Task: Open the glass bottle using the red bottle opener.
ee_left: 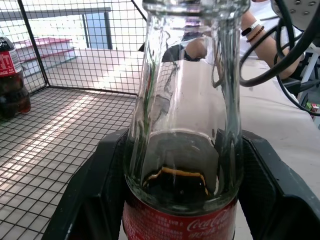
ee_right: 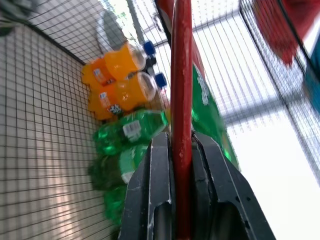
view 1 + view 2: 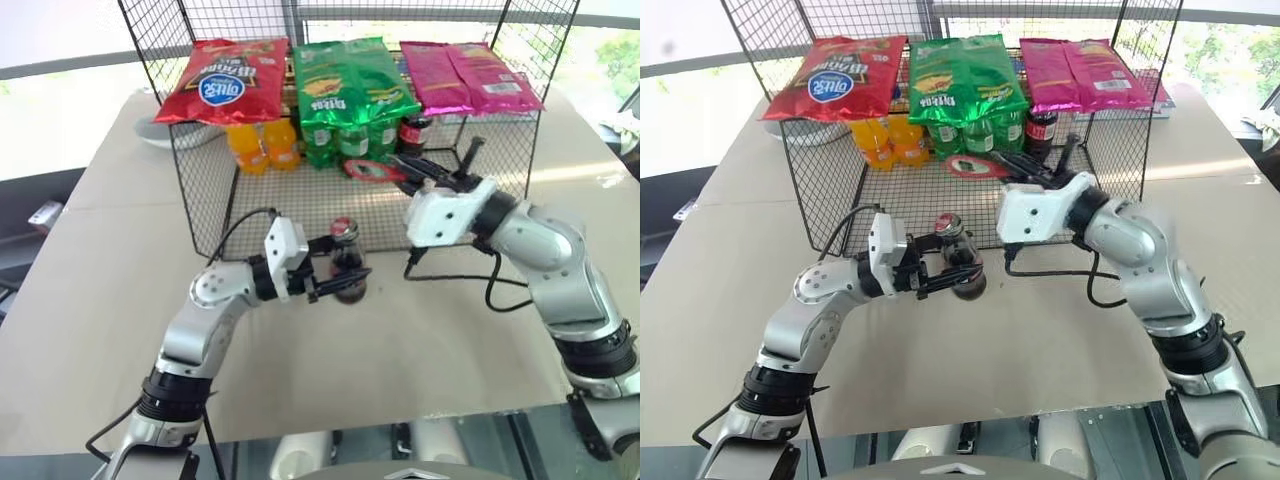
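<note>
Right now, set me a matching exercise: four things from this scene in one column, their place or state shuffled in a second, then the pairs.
1. glass bottle
2. red bottle opener
3. orange bottles
4. red chip bag

A. standing inside the wire basket
B. pinched in the right gripper
C. resting on top of the basket
D. held upright by the left gripper

Pairs: 1-D, 2-B, 3-A, 4-C
</note>
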Controlling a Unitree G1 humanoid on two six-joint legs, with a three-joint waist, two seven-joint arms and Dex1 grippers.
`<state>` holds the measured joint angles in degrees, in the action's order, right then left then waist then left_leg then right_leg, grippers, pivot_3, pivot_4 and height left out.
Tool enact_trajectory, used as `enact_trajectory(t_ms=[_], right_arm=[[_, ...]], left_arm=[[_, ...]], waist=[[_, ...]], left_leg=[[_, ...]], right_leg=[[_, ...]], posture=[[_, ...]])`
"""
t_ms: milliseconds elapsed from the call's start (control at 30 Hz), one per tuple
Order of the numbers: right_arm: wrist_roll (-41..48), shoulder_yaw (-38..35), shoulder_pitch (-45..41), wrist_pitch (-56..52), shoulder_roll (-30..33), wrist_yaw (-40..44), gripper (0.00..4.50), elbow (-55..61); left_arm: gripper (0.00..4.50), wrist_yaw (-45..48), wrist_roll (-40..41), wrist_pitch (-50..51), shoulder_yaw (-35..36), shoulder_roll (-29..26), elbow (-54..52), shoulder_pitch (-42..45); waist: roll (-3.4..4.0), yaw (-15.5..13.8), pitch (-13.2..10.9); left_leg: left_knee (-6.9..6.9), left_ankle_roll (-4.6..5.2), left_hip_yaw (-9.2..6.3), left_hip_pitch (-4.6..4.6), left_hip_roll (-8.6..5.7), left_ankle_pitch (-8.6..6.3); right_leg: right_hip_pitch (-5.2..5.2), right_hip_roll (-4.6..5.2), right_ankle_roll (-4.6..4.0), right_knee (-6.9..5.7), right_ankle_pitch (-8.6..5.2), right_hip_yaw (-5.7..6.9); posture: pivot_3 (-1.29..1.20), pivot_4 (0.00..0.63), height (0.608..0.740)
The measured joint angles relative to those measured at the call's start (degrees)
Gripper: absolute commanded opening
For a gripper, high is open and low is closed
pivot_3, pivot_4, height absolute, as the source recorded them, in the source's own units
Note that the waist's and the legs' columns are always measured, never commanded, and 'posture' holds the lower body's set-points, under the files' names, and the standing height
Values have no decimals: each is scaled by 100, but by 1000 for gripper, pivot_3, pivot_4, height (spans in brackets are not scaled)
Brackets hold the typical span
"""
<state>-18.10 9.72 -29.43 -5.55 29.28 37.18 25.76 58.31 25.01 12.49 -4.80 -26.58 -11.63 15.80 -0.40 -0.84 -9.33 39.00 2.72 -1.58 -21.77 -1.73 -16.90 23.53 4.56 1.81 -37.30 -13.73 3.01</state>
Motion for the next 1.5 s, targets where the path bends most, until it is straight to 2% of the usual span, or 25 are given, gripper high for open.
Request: enact_trajectory(t_ms=[67, 200, 400, 533, 667, 833, 967, 1167, 1267, 1400, 1500], right_arm=[[30, -72, 429, -189, 82, 49, 0, 367], [-195, 44, 993, 164, 590, 181, 0, 648], [-296, 104, 1045, 559, 673, 190, 0, 700], [-292, 139, 1047, 525, 489, 144, 0, 698], [223, -40, 1404, -540, -156, 63, 0, 757], [1529, -762, 2239, -2968, -848, 123, 0, 929], [2415, -1047, 2466, -4362, -1162, 146, 0, 1045], [3497, -1194, 2323, -6221, -1540, -70, 0, 952], [3664, -1242, 2206, -6592, -1555, -186, 1090, 892], [3988, -1422, 1909, -7077, -1479, -328, 2895, 791], [4184, -1421, 1882, -7160, -1406, -334, 4001, 856]], left_arm=[[2367, 14, 6, -5, -1, 3, 1, 0], [2367, 16, -8, 3, 24, -6, 5, -9], [2367, 11, -4, 16, 23, 0, 7, -9], [2367, 13, -1, 36, 18, 2, 2, -1], [2367, 11, -1, 59, 10, 10, 1, 15], [2367, -7, -10, 69, 16, 24, 2, 18], [2367, -59, -15, 63, 20, 68, 4, 3], [2367, -115, -22, 45, 9, 94, -17, -28], [2367, -159, -23, 93, 9, 88, -58, -29], [2367, -398, -15, 469, -19, 68, -317, -18], [2367, -514, 0, 747, -83, 68, -503, 9]], waist=[[0, -11, 0], [1, 17, -1], [0, 5, 0], [0, 7, 0], [-3, -14, 1], [0, 3, 0], [0, 2, 0], [2, 3, 0], [2, 3, -1], [2, -1, 0], [2, -2, 0]], left_leg=[[-1, 0, -4, -2, -1, 0], [-1, 1, 3, 1, -3, 0], [3, 0, 0, 2, 2, 0], [4, 0, 1, 1, 1, 0], [6, -1, -8, 0, 2, 1], [6, 0, -7, 1, 0, 0], [6, 1, -14, 1, 1, 0], [7, 2, -12, 1, -4, -1], [7, 2, -13, 1, -4, -1], [7, 2, -15, 0, -4, -1], [9, 2, -14, 0, -5, -1]], right_leg=[[0, -2, 0, 2, 0, 5], [0, -15, 1, 2, 0, 1], [0, -29, 1, -7, 0, 1], [0, -28, 1, -4, 0, 0], [-4, -26, 0, -5, 0, 7], [-5, 0, 0, -6, 0, 3], [-5, -1, 0, -10, 0, 11], [-4, -9, 0, -12, 0, 10], [-4, -19, 0, -12, 0, 10], [-4, -22, 0, -12, 0, 12], [-5, -21, 1, -12, 0, 11]], posture=[[0, 150, 740], [0, 150, 740], [0, 150, 740], [0, 150, 740], [0, 150, 740], [0, 150, 740], [0, 150, 740], [0, 150, 740], [0, 150, 740], [0, 150, 740], [0, 150, 740]])
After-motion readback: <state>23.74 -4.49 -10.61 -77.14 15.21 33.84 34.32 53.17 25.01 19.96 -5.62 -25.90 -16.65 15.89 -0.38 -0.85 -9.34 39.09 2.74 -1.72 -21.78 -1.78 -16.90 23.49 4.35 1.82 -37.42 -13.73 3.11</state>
